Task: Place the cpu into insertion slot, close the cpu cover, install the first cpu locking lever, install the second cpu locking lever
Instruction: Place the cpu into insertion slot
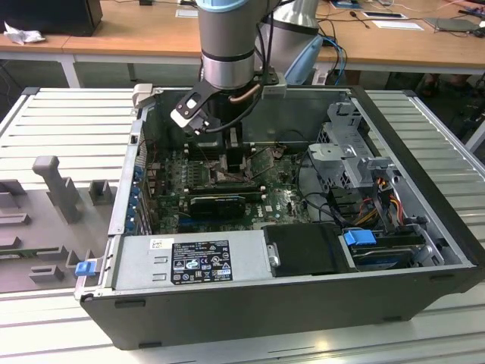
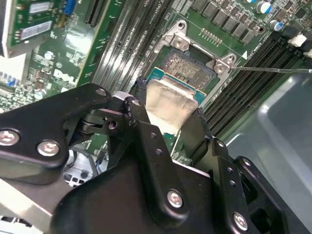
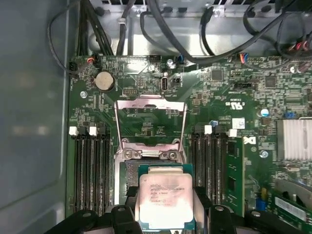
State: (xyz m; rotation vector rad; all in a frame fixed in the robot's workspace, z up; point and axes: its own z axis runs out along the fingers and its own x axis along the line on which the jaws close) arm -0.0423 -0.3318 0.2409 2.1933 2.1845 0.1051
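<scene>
My gripper [image 1: 231, 163] reaches down into the open computer case [image 1: 424, 189] over the motherboard. It is shut on the cpu [image 2: 168, 105], a small square chip with a pale metal face and green rim, held by two opposite edges between the black fingers [image 2: 141, 122]. The cpu [image 3: 165, 197] hangs level off to one side of the insertion slot [image 2: 189, 66], covering only part of it; I cannot tell whether they touch. The cpu cover [image 3: 151, 103], a thin metal frame, stands flipped open beyond the insertion slot [image 3: 127, 171]. A thin metal lever rod [image 2: 273, 69] sticks out beside the socket.
Black memory slots [image 3: 90, 170] flank the socket on both sides. Black cables [image 3: 170, 29] loop along the case wall past the cover. A ribbed silver heatsink [image 3: 295, 139] sits off to one side. The power supply [image 1: 201, 262] and drive cage [image 1: 356, 163] fill the case's near and right parts.
</scene>
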